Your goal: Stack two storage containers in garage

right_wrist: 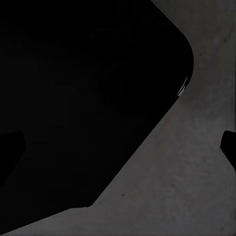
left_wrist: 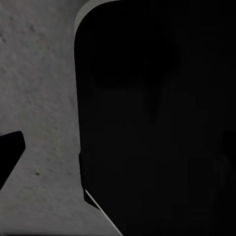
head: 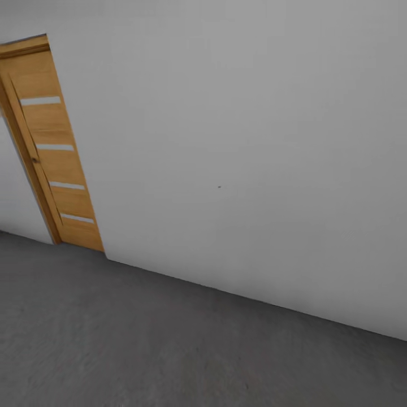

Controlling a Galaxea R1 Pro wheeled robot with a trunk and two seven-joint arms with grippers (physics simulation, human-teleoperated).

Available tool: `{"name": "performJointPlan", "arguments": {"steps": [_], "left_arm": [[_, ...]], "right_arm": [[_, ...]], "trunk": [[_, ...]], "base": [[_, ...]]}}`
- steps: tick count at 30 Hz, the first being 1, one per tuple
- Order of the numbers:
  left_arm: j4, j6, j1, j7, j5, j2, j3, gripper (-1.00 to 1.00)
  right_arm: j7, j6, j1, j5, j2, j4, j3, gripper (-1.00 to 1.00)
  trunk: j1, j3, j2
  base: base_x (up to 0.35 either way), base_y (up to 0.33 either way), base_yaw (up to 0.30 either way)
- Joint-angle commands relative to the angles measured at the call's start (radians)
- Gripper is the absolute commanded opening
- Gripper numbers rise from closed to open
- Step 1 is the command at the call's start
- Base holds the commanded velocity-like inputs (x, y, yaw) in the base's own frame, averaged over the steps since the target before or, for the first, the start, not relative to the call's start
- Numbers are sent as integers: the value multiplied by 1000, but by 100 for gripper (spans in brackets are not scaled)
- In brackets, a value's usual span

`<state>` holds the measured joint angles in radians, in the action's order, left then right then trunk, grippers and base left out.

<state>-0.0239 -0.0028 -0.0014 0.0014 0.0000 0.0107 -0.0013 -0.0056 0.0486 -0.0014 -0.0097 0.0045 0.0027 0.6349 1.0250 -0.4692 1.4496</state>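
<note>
End effector over floor (mottled grey)

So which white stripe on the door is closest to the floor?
The lowest of the four white stripes on the wooden door, the one just above the door's bottom edge by the grey floor. The other three sit higher.

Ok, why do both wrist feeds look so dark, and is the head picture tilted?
Left wrist view: a big unlit black shape blocks most of the grey floor. Right wrist view: much the same. Head view: evenly lit, tilted, so the wooden door and white wall lean.
</note>
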Motion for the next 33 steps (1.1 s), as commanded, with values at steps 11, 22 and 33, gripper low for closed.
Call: {"name": "performJointPlan", "arguments": {"steps": [11,22,33], "left_arm": [[-1,0,0,0,0,0,0,100],[-1,0,0,0,0,0,0,100],[-1,0,0,0,5,-1,4,100]], "right_arm": [[-1,3,0,-1,0,0,2,100],[-1,4,0,-1,0,0,2,100],[-1,4,0,-1,-1,0,2,100]], "trunk": [[0,-1,0],[0,-1,0],[0,-1,0]], "base": [[0,0,278],[0,0,278],[0,0,278]]}}
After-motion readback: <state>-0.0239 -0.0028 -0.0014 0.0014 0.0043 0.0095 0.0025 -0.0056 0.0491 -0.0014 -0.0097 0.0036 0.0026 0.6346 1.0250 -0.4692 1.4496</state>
